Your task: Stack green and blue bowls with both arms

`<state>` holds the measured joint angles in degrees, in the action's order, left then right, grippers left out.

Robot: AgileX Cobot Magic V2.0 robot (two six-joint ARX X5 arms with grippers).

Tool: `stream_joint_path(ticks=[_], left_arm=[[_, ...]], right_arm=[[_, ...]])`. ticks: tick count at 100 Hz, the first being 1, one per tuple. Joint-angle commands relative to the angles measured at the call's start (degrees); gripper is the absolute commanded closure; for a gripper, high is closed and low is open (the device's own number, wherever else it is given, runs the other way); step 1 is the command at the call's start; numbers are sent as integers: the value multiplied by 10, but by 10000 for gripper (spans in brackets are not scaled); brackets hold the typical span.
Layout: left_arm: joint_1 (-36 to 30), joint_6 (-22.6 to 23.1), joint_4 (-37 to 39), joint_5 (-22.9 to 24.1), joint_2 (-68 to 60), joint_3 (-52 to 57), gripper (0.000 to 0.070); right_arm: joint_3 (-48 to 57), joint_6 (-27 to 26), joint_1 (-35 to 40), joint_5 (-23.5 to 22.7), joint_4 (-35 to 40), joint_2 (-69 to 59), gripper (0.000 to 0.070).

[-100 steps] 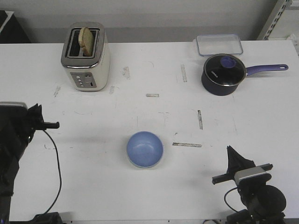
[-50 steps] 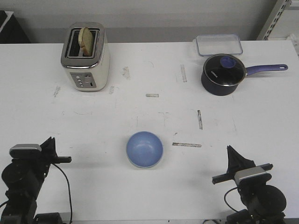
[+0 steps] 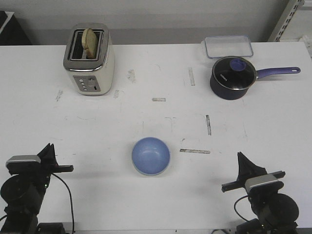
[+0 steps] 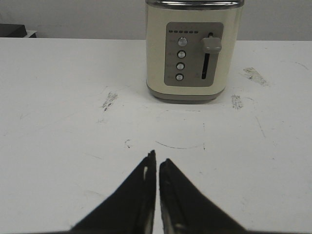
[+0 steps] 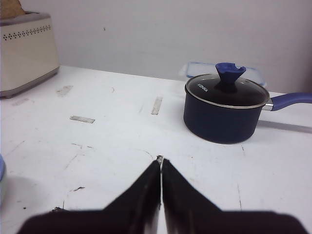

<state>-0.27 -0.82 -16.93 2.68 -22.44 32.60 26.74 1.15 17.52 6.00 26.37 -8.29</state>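
The light blue bowl [image 3: 151,155] sits upright on the white table near the front middle. A sliver of it shows in the right wrist view [image 5: 1,181]. The green bowl does not show as a separate thing in any view. My left gripper [image 3: 47,148] is held above the table at the front left, well left of the bowl. It is shut and empty in the left wrist view [image 4: 157,159]. My right gripper [image 3: 240,157] is held above the table at the front right, well right of the bowl. It is shut and empty in the right wrist view [image 5: 161,159].
A cream toaster [image 3: 89,59] with toast in it stands at the back left, straight ahead of the left gripper [image 4: 194,48]. A dark blue lidded saucepan [image 3: 233,78] with a purple handle stands at the back right [image 5: 224,109]. A clear lidded box [image 3: 228,47] lies behind it.
My left arm has come down from a raised pose at the left edge to a lower pose at the front left. The bowl and right arm have not moved.
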Motion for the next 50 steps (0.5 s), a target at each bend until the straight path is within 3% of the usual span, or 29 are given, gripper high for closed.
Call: stream_joint_path(ticks=[1,31,50], left_arm=[[0,-3,7,-1,1,5,698],[0,-3,6,-1,12,5,698],[-3,-3,67,-1,89,-68,698]], right_arm=[[2,2,1,0,-7,0,700],[2,2,1,0,-6,0,700],[2,2,1,0,-6,0,700]])
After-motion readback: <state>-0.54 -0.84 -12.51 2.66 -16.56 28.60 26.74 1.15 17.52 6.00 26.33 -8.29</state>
